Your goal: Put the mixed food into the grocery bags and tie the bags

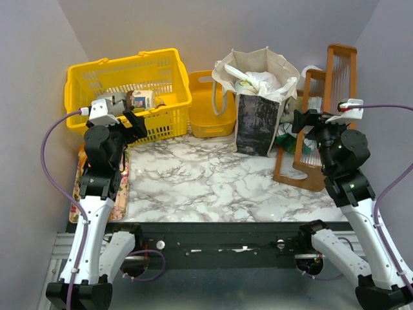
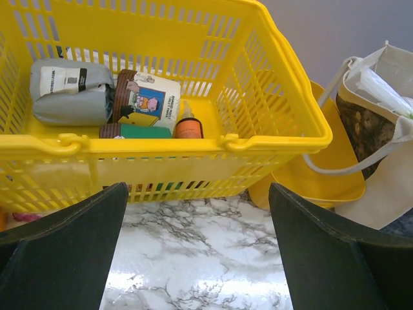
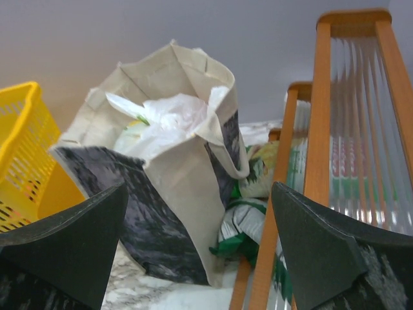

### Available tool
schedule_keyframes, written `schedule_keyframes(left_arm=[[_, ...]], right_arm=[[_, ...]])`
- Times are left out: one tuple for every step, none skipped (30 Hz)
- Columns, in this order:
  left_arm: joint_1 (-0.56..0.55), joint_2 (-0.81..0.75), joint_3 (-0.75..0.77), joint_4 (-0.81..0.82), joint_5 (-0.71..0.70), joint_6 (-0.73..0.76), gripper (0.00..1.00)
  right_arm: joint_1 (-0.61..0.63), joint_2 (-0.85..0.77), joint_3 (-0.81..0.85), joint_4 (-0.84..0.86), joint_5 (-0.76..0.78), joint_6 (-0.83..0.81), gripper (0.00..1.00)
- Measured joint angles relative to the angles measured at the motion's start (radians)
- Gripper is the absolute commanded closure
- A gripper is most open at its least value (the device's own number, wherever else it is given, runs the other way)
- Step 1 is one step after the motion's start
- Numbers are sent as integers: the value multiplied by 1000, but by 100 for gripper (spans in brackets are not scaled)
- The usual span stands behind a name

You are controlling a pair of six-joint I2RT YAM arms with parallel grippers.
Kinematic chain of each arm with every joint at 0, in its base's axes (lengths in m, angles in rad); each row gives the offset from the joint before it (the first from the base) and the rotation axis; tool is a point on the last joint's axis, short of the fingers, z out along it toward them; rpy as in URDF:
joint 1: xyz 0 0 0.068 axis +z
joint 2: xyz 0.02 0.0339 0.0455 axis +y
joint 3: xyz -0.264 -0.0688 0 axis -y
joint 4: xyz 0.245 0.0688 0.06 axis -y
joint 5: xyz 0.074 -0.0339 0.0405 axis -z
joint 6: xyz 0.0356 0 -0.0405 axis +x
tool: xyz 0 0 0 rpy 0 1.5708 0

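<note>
The beige canvas tote [image 1: 258, 110] with a dark picture panel stands upright at the back of the marble table. A thin white plastic bag [image 1: 263, 81] is bunched in its open mouth. In the right wrist view the tote [image 3: 174, 187] and the white bag [image 3: 168, 119] lie straight ahead. Green and white snack packets [image 3: 258, 219] lie wedged between the tote and a wooden rack. My right gripper [image 3: 199, 190] is open and empty, a little short of the tote. My left gripper [image 2: 197, 194] hangs open over bare marble in front of a yellow basket, with the tote [image 2: 361, 123] at its right.
The big yellow basket [image 2: 161, 143] holds a grey pouch [image 2: 68, 90], a cartoon-printed carton [image 2: 148, 103] and a small orange bottle [image 2: 188, 126]. A smaller yellow tub [image 1: 210, 106] stands between basket and tote. A wooden rack [image 1: 322, 116] stands at the right, and a patterned mat [image 1: 119, 194] lies at the left edge.
</note>
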Motion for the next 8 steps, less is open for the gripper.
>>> schedule_keyframes(left_arm=[[0,-5,0,0,0,-1,1],[0,-11,-1,1,-1,-2,1],[0,-19,-3,2,-1,-2,1],[0,-24,-4,3,-1,-2,1],[0,-31,-7,3,-1,-2,1],[0,-37,-10,6,-1,-2,1],[0,-43,-15,9,-1,-2,1],[0,-46,-18,10,-1,-2,1]], right_arm=[[0,-6,-26,6,5,-4,0],[0,-15,-50,7,11,-9,0],[0,-23,-66,10,16,-13,0],[0,-31,-76,13,20,-18,0],[0,-39,-81,15,23,-22,0],[0,-47,-82,20,25,-26,0],[0,-55,-82,28,27,-29,0],[0,-64,-82,37,31,-34,0]])
